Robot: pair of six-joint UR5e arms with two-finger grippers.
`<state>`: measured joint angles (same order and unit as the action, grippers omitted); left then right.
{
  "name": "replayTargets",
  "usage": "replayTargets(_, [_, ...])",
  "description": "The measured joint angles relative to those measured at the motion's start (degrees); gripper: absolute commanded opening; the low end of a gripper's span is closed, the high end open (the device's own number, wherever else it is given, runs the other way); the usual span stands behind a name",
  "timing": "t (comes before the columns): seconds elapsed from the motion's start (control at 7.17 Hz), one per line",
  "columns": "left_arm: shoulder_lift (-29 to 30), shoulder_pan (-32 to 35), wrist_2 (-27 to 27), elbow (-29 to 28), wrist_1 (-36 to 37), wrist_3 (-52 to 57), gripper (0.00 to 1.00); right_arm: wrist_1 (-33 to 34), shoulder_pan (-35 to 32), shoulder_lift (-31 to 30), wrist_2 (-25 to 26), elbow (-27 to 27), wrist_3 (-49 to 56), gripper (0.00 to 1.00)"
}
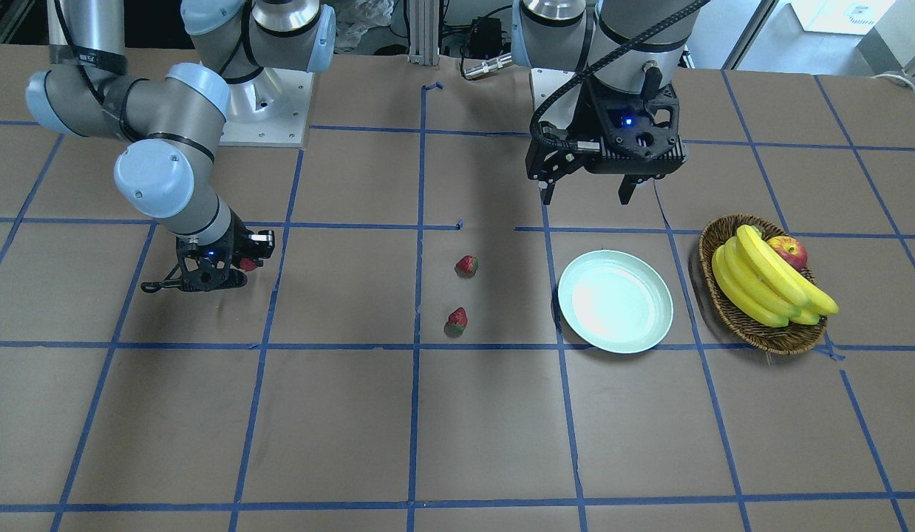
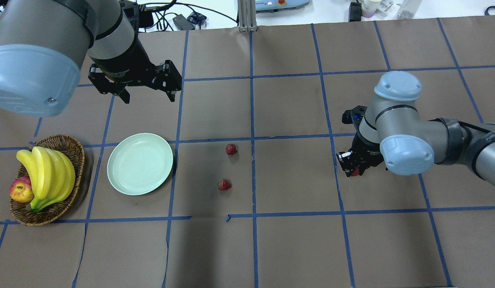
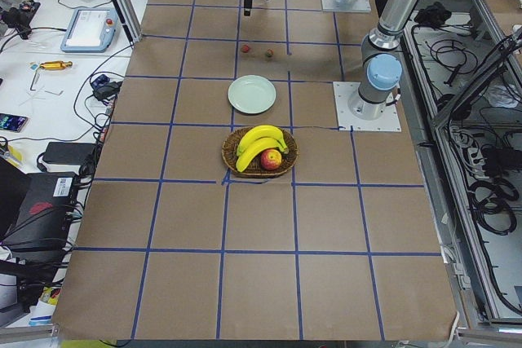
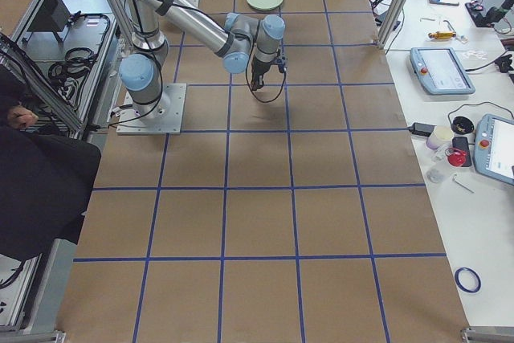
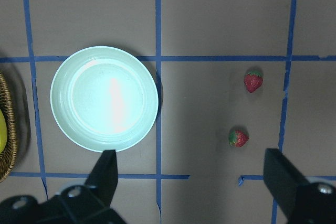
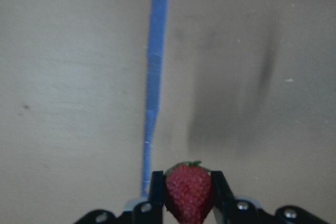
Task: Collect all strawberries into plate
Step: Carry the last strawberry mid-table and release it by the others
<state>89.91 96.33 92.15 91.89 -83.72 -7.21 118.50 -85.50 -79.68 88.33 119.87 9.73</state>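
**Surface.** Table [image 2: 295, 240] covered in matte brown paper and divided into large squares by blue tape lines [image 2: 251, 100]. The paper shows seams and small tears. Wide bare squares surround both grippers.

**Right gripper** [image 6: 187, 177]. Low over the table, black fingers clamped on one strawberry [image 6: 189, 195], which is red, pitted and green-capped.

**Loose strawberries.** Two, [image 2: 231, 149] and [image 2: 224, 185], lying on the paper well apart from the right gripper, on its side toward the left arm. They are near each other but not touching.

**Plate** [image 2: 140, 164]. Round, shallow, glossy pale mint with a thin raised rim, nothing in it. It lies beyond the two berries from the right gripper and below the left gripper.

**Left gripper** [image 2: 149, 97]. Raised above the table, fingers spread wide, holding nothing.

**Basket** [image 2: 80, 156]. Brown woven wicker, just past the plate on the left gripper's outer side. It holds smooth yellow bananas [image 2: 47, 172] and a red-yellow apple [image 2: 21, 189].
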Motion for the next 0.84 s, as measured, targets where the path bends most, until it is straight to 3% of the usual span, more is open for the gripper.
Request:
replayTargets(0.56, [0.0,0.0,0.0,0.0,-0.1,0.0,1.0,1.2,-19.2,8.9,-6.0,-12.6,-27.9,0.05])
replayTargets(0.84, [0.0,0.0,0.1,-0.1,-0.3,0.0,1.0,2.5,-25.9,14.6,-7.3,-19.0,-35.9,0.09])
